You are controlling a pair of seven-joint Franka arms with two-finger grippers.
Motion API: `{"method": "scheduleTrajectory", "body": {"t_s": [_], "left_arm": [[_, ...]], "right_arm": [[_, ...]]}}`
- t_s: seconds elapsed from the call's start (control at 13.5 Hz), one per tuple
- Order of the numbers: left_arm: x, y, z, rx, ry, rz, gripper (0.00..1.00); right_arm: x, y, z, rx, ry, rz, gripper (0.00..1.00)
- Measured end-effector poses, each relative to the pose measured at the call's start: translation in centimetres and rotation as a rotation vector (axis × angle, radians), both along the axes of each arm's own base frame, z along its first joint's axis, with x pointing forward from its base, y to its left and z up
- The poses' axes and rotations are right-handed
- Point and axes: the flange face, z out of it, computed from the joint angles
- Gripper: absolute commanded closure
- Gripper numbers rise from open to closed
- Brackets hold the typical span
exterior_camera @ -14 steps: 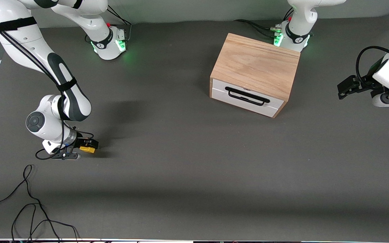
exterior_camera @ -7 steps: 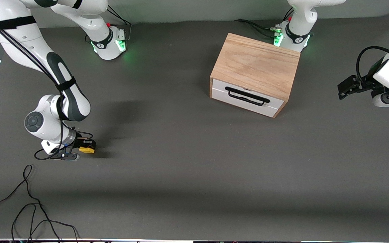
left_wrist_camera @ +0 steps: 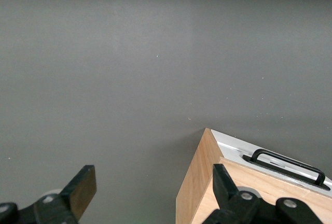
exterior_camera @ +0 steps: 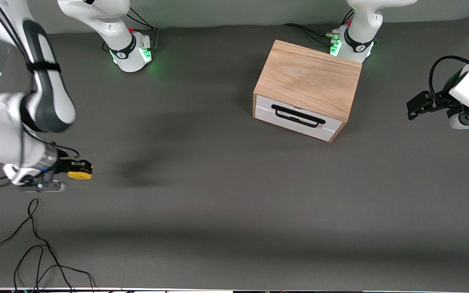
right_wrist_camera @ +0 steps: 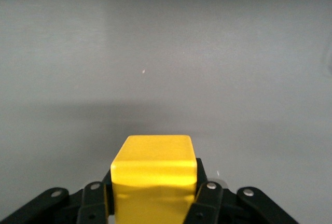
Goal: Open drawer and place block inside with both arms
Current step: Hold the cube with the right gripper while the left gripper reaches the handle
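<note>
Currently right claw (exterior_camera: 80, 169), lower left of frame, clamped on block (exterior_camera: 79, 175), lifted. Left claw (exterior_camera: 417, 103) spread wide, empty, waiting. Drawer (exterior_camera: 295, 118) shut: arriving early risks collision or drop.

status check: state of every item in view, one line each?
drawer: fully shut, handle untouched.
block: clamped in the right gripper, off the table.
right gripper: shut on the block, over the right arm's end of the table.
left gripper: fingers open, empty, waiting in the air at the left arm's end of the table, beside the cabinet.
</note>
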Motion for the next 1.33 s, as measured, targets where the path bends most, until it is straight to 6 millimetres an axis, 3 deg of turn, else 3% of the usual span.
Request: {"method": "scheduleTrajectory", "body": {"t_s": [0.3, 0.59, 0.74, 0.89, 1.11, 1.33], "left_arm": [[1.2, -0.6, -3.0, 0.002, 0.066, -0.016, 0.00], [1.0, -1.6, -4.8, -0.049, 0.147, 0.038, 0.00], [1.1, -2.6, -6.0, -0.086, 0.181, 0.162, 0.00], [1.2, -5.3, -8.0, -0.077, 0.225, 0.276, 0.00], [0.7, -12.6, -12.1, 0.000, 0.289, 0.438, 0.00], [-0.4, -19.5, -17.3, 0.099, 0.326, 0.612, 0.00]], "right_arm": [[-2.7, 0.4, 10.5, 0.002, 0.038, 0.005, 0.74], [-5.9, 0.4, 16.2, 0.003, 0.029, 0.004, 0.74], [-7.2, 0.4, 17.9, 0.004, 0.027, 0.002, 0.74], [-7.8, 0.8, 18.7, 0.003, 0.020, -0.003, 0.74], [-7.6, 1.9, 18.0, 0.002, 0.034, 0.000, 0.74], [-7.4, 1.7, 17.3, 0.002, 0.046, -0.006, 0.74]]}}
